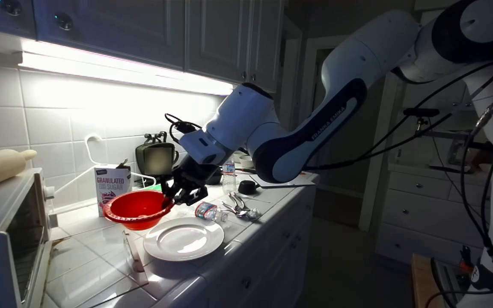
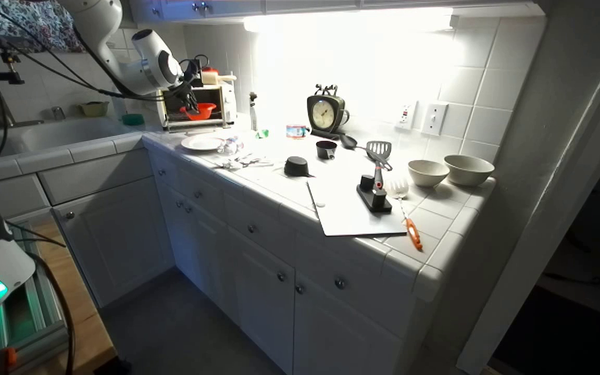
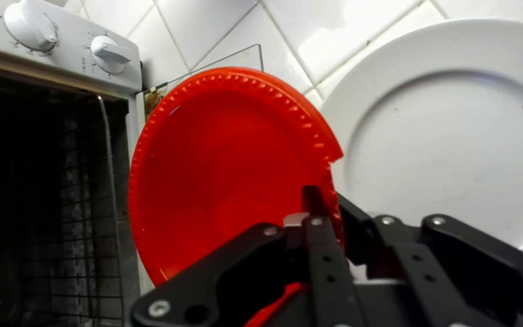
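Observation:
My gripper (image 3: 332, 200) is shut on the rim of a red plastic bowl (image 3: 225, 159), one finger inside the bowl and one outside. In both exterior views the bowl (image 1: 135, 209) (image 2: 203, 112) hangs at the fingertips and seems raised off the counter, in front of the toaster oven (image 2: 211, 96). The oven's glass door looks folded down, partly under the bowl. Just beside the bowl lies a white plate (image 1: 184, 239), which fills the right side of the wrist view. The part of the rim between the fingers is mostly hidden.
A sugar box (image 1: 111, 184) stands behind the bowl. Past the plate lie a plastic bottle (image 1: 210, 211) and metal utensils (image 1: 238, 206). A rolling pin (image 1: 2, 169) rests on the oven. Farther along are a clock (image 2: 324, 112), black cups, a cutting board (image 2: 341, 219) and pale bowls (image 2: 427, 173).

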Tool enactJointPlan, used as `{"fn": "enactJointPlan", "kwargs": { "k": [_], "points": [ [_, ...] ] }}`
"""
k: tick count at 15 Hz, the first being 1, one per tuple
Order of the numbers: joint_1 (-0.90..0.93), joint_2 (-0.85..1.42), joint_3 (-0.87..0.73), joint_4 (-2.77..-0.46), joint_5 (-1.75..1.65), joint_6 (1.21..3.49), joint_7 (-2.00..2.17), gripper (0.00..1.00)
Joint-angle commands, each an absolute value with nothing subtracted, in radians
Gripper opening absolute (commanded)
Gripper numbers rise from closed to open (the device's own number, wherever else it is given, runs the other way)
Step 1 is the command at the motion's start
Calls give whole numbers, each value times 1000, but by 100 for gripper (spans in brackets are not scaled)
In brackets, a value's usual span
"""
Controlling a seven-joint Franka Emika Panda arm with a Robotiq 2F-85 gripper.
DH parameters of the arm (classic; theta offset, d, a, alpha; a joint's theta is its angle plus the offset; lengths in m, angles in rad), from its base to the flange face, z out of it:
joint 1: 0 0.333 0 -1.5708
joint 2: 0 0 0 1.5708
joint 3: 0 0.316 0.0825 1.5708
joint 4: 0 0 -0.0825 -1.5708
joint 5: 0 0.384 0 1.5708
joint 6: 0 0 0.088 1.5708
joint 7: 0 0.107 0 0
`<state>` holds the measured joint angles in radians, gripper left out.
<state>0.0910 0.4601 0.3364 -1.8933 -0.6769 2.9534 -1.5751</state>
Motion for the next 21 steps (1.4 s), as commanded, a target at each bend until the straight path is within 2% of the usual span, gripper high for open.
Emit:
{"fn": "enactJointPlan", "kwargs": {
  "k": [1, 3, 4, 15, 16, 21],
  "points": [
    [53, 472, 410, -1836, -625, 2886, -1654, 2],
    [41, 479, 440, -1813, -620, 2839, -1691, 2],
    [108, 454, 352, -1853, -614, 2894, -1650, 6],
    [103, 460, 365, -1838, -601, 2870, -1680, 6],
    [103, 460, 365, -1837, -601, 2870, -1680, 2],
    [190, 503, 310, -1770, -621, 2850, -1673, 2]
  ]
}}
